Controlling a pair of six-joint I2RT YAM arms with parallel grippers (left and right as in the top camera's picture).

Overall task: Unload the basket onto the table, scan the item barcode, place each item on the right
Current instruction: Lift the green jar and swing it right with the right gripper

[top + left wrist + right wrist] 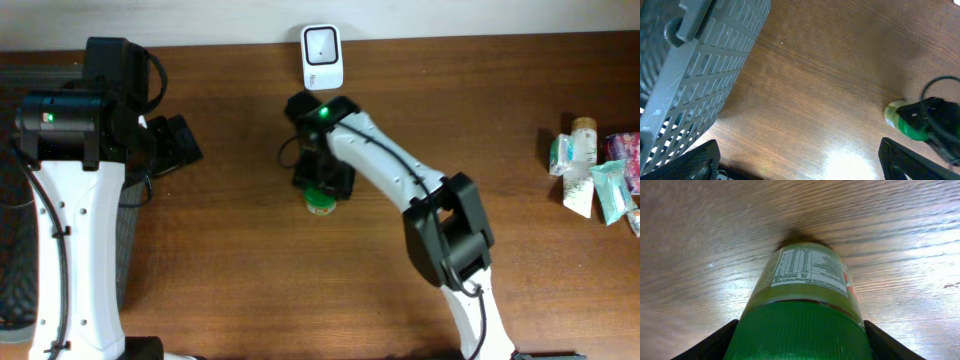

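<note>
Right tool [799, 347] around upright green-capped bottle [807, 277], fingers [710, 344] on both sides.

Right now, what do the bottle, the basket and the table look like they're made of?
Bottle: probably plastic, glossy translucent green, with a ribbed cap and printed label.
Basket: grey moulded plastic, matte, slotted walls.
Table: wood or wood-look laminate; brown grain, soft sheen.

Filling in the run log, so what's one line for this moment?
right fingers: flanking green-capped bottle, grip unclear | left fingers: open, beside basket | barcode scanner: apart from bottle
</note>
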